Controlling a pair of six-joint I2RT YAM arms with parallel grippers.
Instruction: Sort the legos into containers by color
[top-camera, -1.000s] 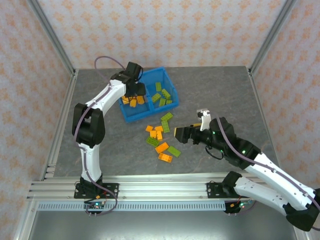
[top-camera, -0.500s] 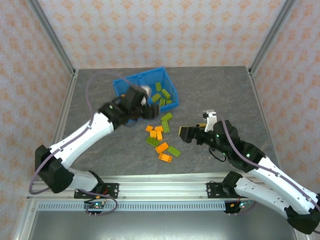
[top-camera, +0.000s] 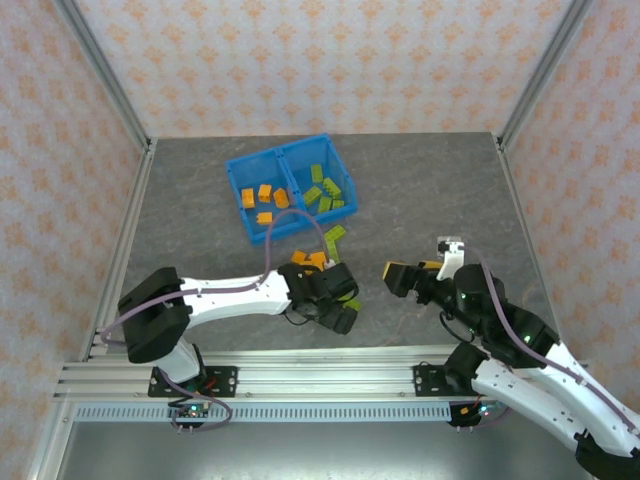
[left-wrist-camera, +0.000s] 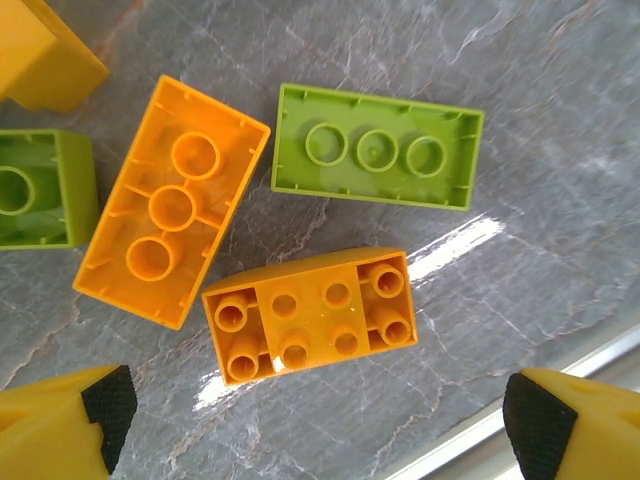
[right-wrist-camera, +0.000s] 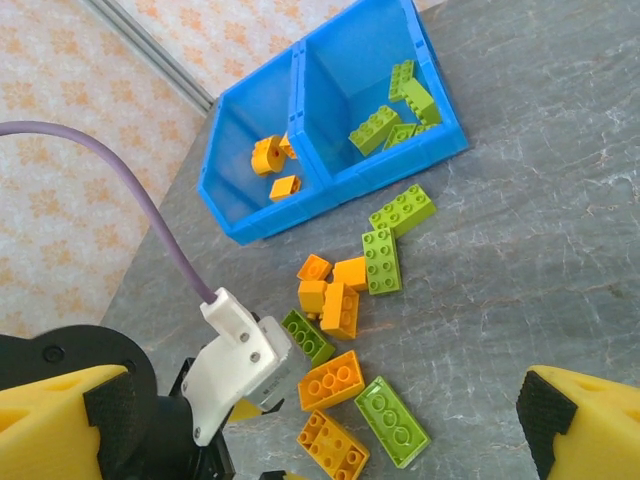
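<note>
**On the counter: loose legos beside a part-sorted bin**

At left, the left arm (top-camera: 220, 292) stretches low over the counter (top-camera: 430, 190). Its jaws are spread wide and empty above the loose legos (top-camera: 312, 260). An orange brick (left-wrist-camera: 310, 315), studs up, lies between the fingertips (left-wrist-camera: 105, 405), touching neither. An upturned orange brick (left-wrist-camera: 172, 200) and an upturned green brick (left-wrist-camera: 377, 160) lie just beyond it. Behind the pile, the blue bin (top-camera: 278, 149) holds orange legos (top-camera: 262, 195) in its left compartment and green legos (top-camera: 325, 190) in its right. At right, the right arm (top-camera: 520, 350) has its jaws spread and empty, apart from the pile.
</note>
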